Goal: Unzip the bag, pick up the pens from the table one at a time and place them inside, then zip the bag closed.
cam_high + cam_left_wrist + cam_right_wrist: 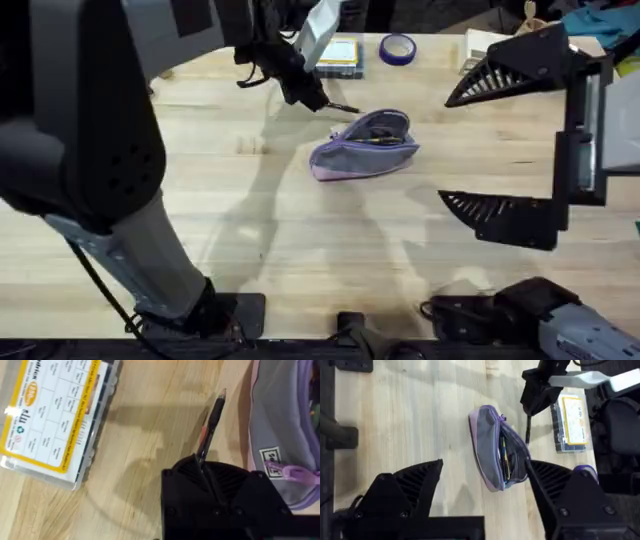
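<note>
left gripper clamps black pen — right gripper agape.

**Item count, tabletop**

Pencil pouch, lavender and grey, unzipped: 1.
Black pen: 1.
Pen inside pouch, yellowish: 1.
Clear yellow-labelled box: 1.
Purple tape roll: 1.
Grippers: 2, left, right.

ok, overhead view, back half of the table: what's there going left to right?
Left gripper holding the black pen → clear box → bag, open → tape roll → right gripper, open.
</note>
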